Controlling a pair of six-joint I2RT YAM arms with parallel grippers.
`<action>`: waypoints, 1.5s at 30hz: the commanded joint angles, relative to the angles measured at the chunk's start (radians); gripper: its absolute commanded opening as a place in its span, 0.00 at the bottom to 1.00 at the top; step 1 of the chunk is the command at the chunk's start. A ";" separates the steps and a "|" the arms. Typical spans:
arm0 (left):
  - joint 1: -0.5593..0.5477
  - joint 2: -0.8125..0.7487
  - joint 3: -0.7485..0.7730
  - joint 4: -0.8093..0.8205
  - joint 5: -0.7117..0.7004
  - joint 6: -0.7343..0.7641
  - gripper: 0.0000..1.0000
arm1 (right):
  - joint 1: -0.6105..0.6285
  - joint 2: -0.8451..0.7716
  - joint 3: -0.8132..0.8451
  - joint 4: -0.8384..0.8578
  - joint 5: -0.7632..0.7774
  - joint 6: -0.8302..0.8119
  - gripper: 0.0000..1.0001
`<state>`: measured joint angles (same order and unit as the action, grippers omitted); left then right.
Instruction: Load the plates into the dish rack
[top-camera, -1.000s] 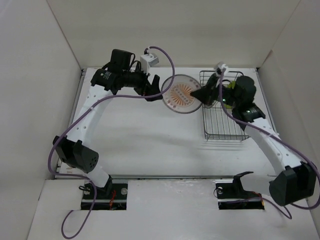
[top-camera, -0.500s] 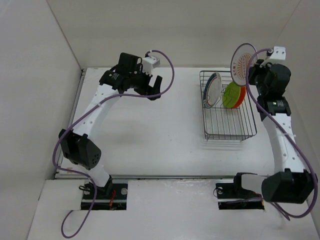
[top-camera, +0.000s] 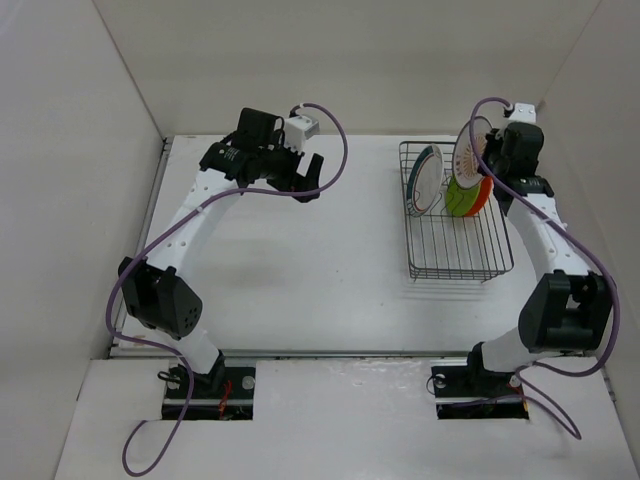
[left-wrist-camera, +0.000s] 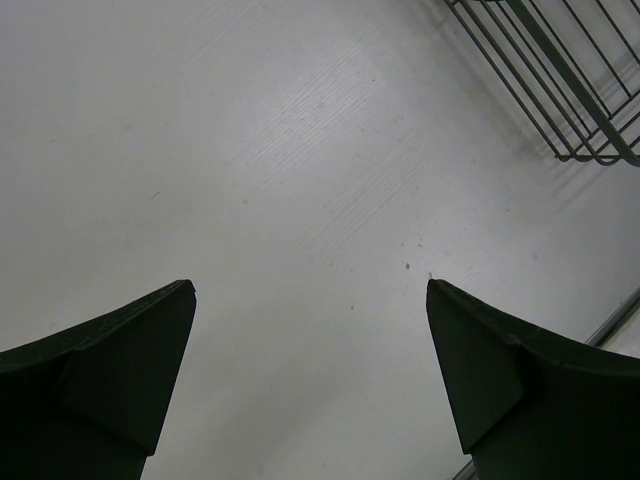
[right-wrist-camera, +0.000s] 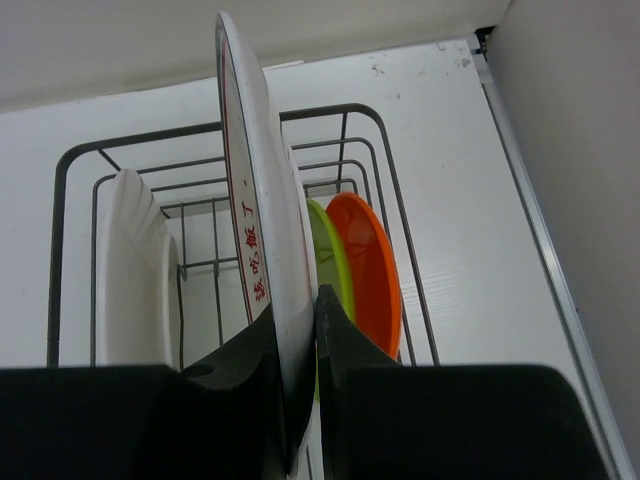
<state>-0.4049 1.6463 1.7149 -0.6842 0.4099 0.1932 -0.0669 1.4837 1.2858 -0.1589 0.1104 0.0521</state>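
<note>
Check right gripper (right-wrist-camera: 300, 325): fingers pinch sunburst plate (right-wrist-camera: 255, 200), upright over far end of rack (top-camera: 460, 277), between teal-rim plate (top-camera: 425, 180) on left and green plate (right-wrist-camera: 333, 260), orange plate (right-wrist-camera: 365, 270) on right. Left gripper (left-wrist-camera: 310, 290): fingers spread, empty, above table (left-wrist-camera: 300, 150), left of rack.

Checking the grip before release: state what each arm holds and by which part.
The right gripper, jaws shut, pinches the sunburst plate by its rim, upright over the dish rack. The left gripper, jaws open, holds nothing.
</note>
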 joint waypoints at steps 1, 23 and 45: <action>-0.005 -0.034 -0.005 0.012 -0.002 0.008 1.00 | 0.030 0.000 0.041 0.084 0.026 0.025 0.00; -0.005 -0.036 -0.014 0.012 0.007 0.008 1.00 | 0.099 0.021 -0.036 0.105 0.158 0.016 0.00; -0.005 -0.045 -0.023 0.012 0.017 0.008 1.00 | 0.079 0.070 -0.045 0.105 0.126 0.015 0.03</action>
<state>-0.4049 1.6463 1.7092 -0.6842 0.4114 0.1936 0.0189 1.5417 1.2404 -0.1284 0.2436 0.0715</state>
